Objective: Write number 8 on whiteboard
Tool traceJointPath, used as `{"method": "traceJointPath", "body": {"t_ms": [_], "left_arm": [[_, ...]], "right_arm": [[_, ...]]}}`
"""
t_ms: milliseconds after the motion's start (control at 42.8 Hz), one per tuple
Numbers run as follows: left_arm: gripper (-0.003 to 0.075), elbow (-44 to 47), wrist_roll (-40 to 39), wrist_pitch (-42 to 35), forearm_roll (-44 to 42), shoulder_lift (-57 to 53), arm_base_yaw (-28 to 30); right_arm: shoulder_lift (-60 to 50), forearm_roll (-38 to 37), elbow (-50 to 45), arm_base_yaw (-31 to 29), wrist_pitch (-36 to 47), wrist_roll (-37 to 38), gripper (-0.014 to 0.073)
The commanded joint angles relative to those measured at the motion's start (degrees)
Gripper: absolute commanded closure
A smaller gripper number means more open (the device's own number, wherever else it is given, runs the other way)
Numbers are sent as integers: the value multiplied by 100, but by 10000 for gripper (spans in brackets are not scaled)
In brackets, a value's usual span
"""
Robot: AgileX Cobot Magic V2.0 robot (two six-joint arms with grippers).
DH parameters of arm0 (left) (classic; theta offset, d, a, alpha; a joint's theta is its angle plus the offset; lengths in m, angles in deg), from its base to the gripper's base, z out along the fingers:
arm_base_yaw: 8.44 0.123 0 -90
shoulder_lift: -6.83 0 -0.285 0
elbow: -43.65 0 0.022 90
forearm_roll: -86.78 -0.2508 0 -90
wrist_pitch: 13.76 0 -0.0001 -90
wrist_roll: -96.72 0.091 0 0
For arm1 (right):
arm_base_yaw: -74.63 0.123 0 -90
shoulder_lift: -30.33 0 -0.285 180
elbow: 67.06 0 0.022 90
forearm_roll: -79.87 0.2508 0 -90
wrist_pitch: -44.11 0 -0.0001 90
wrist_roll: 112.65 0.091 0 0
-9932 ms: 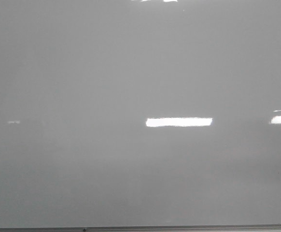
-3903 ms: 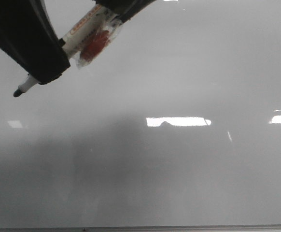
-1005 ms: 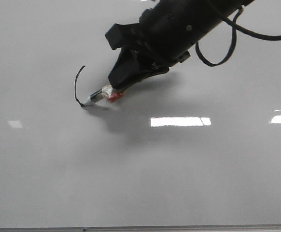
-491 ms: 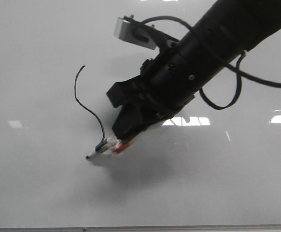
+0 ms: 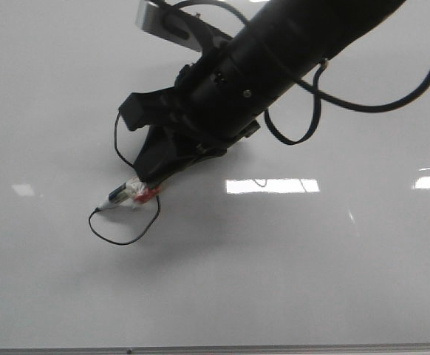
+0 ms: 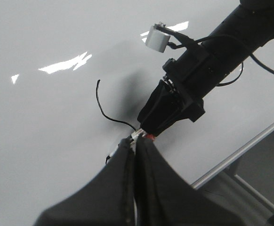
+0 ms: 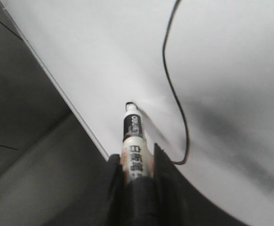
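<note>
closing the lower loop of the number 8 (image 5: 123,185) on the whiteboard (image 5: 311,281)
my right gripper (image 5: 150,177) clamps the marker (image 5: 126,197); if the tip lifts or drifts, the loops may not meet.

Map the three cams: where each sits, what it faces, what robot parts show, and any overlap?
Front: faces the whiteboard; right gripper holds the marker.
Left wrist: on the left arm, over its shut left gripper, toward the right arm.
Right wrist: on the right arm, down the marker.
Shared: the number 8 stroke, unfinished.

Number 8 (image 5: 123,177) line longer, lower loop.
</note>
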Motion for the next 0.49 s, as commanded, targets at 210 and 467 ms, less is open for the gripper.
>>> {"method": "traceJointPath", "body": {"t_ms": [210, 467], "left_arm": [[741, -148, 8, -252, 258, 28, 5], [741, -148, 8, -252, 258, 28, 5]], "right_arm": [[-1132, -125, -93, -782, 484, 23, 652], [-1188, -130, 340, -892, 423, 23, 652]]}}
